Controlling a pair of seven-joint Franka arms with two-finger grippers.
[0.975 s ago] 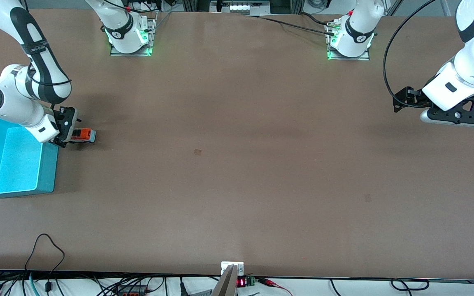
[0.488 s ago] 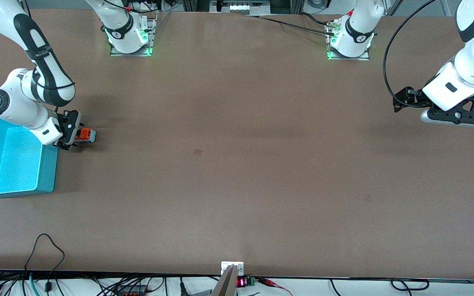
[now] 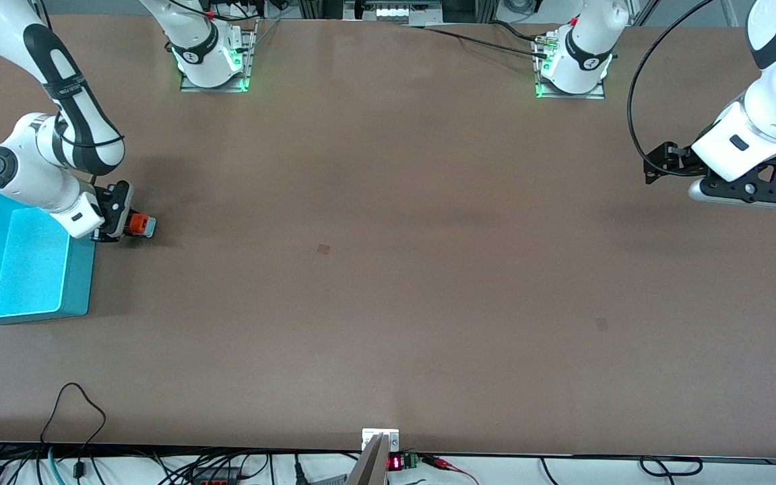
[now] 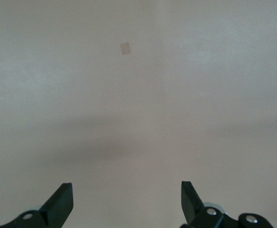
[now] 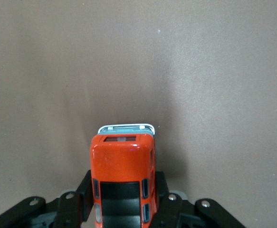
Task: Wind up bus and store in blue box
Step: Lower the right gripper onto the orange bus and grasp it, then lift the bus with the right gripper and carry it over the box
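We see the right arm reaching down at its own end of the brown table (image 3: pixel 388 269), where the right gripper (image 3: pixel 120 219) is clamped on the small orange-red toy bus with dark windows and a black roof panel (image 3: pixel 139 224). In the right wrist view, the bus (image 5: pixel 123 185) sits lengthwise between the two black fingers (image 5: pixel 85 192), which press on both its flanks, and its white-grey end points away from the wrist over bare table (image 5: pixel 214 71). In the front view, we find the bus low at the table, just beside the large rectangular turquoise-blue plastic box (image 3: pixel 78 283). Taking the box as the clock's centre, with twelve toward the robots' bases, the bus lies at about two o'clock, off the box's corner; we cannot tell whether its wheels touch the table. The box stands open, its lighter cyan inside showing, and the right arm's white wrist overlaps its rim farthest from the front camera.

The left arm waits over its own end of the table, and the left gripper (image 4: pixel 127 202) hangs with its two dark fingertips (image 4: pixel 61 199) well apart, holding nothing, above bare table (image 4: pixel 138 95) that bears a small square mark (image 4: pixel 125 48).
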